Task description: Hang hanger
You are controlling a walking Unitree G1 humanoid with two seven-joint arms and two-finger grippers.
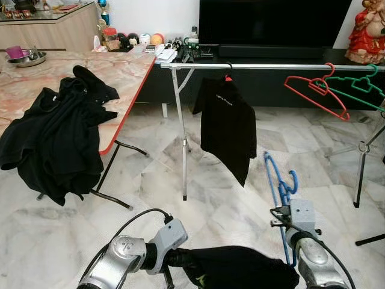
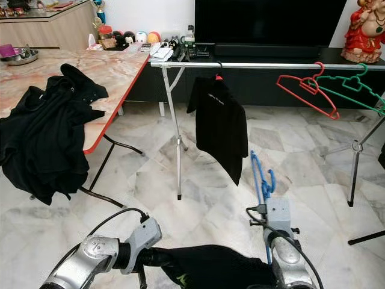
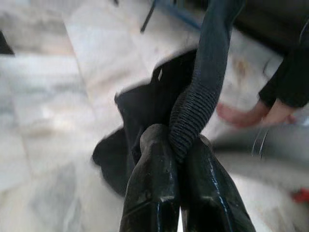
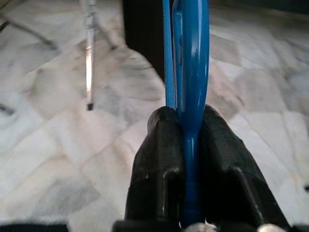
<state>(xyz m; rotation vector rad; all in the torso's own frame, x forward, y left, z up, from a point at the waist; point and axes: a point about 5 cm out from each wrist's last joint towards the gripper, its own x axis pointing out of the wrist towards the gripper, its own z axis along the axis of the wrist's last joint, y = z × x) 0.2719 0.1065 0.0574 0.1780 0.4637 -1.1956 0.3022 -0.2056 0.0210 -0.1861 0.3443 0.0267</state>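
My right gripper [image 4: 190, 116] is shut on the lower part of a blue plastic hanger [image 1: 278, 180], which stands upright in front of me, low on my right. My left gripper [image 3: 176, 140] is shut on the ribbed collar of a black garment [image 1: 240, 268], which hangs bunched between my two arms well above the floor. Ahead runs a silver clothes rail [image 1: 271, 66] on thin legs. A black shirt [image 1: 228, 126] hangs toward its left end. A red hanger [image 1: 316, 90] and a green hanger [image 1: 361, 87] hang bare toward its right end.
A marble-topped folding table [image 1: 120, 72] stands on the left with a pile of black clothes [image 1: 54, 132] spilling over its edge. A dark TV cabinet [image 1: 271, 51] lies behind the rail. Part of a person, a bare hand or foot [image 3: 241, 113], shows on the floor.
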